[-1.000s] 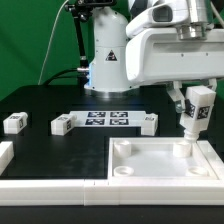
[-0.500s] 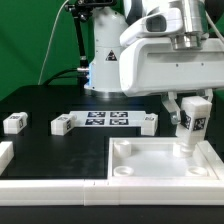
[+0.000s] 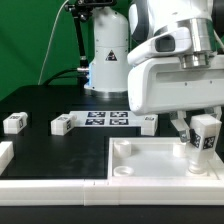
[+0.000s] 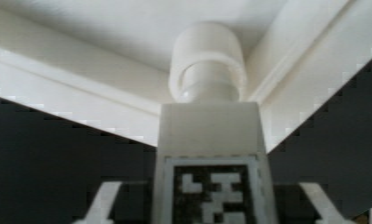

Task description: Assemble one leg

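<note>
My gripper [image 3: 204, 126] is shut on one leg [image 3: 206, 138], a white block with a black-and-white tag, held upright at the exterior view's right. Its round lower end sits at the near right corner socket of the large white tray [image 3: 150, 172]; whether it touches the socket I cannot tell. In the wrist view the leg [image 4: 211, 135] runs away from my gripper [image 4: 211, 208], its tagged face toward the camera and its round end [image 4: 209, 62] against the tray's inner corner. A thin finger [image 4: 108, 200] shows on either side of it.
Three more tagged legs lie on the black table: one [image 3: 14, 123] at the far left, one [image 3: 63, 125] beside the marker board [image 3: 107, 120], one [image 3: 148, 122] at its other end. A white part [image 3: 5, 155] sits at the left edge. The robot's base [image 3: 105, 60] stands behind.
My gripper has carried the leg down, to the tray's near right corner. The loose legs have not moved.
</note>
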Controlling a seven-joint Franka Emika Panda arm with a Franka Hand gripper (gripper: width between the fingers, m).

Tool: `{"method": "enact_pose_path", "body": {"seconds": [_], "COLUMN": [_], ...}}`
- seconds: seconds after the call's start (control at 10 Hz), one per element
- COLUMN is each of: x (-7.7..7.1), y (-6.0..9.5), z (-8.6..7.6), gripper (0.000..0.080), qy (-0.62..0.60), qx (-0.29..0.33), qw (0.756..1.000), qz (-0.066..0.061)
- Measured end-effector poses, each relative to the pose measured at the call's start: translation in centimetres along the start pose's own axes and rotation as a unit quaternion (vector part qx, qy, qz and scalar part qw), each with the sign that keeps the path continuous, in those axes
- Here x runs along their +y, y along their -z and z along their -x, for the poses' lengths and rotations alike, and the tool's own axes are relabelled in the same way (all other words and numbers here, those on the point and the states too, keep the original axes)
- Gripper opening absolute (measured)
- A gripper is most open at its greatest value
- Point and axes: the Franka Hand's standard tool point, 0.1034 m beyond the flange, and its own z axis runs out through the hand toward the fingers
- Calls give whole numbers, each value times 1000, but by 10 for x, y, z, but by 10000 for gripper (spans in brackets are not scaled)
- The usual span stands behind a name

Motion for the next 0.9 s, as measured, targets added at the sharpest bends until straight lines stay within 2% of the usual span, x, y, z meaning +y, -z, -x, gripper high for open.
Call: {"method": "enact_pose_path", "body": {"seconds": [0.5, 0.9], "x": [-2, 7], "y": [-8, -7], "z": [9, 19], "gripper": [288, 288], "qy": [-1, -15], "qx": [2, 20], "qw": [1000, 1000], "qz": [0, 8]}}
